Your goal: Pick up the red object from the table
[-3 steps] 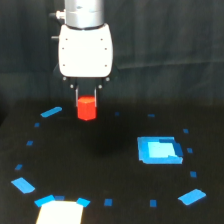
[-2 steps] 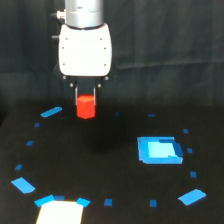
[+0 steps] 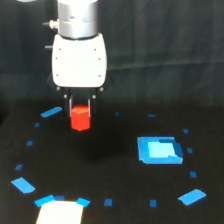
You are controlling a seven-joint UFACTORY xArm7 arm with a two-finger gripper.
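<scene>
The red object (image 3: 80, 120), a stubby bright red-orange block, sits between the two dark fingers of my gripper (image 3: 80, 110), under the white gripper body in the exterior view's left half. The fingers are shut on its upper part, and its lower half shows below them. The block appears to hang a little above the black table (image 3: 115, 190), though the gap to the surface is hard to judge. The top of the block is only partly hidden by the gripper.
A flat blue square patch (image 3: 159, 150) lies on the table at the exterior view's right. A white sheet (image 3: 59, 212) lies at the bottom left edge. Small blue tape marks (image 3: 23, 185) form a ring around the block. A dark curtain hangs behind.
The gripper, with the red object still held, has shifted slightly to the exterior view's left and lower in the picture. Nothing on the table has moved.
</scene>
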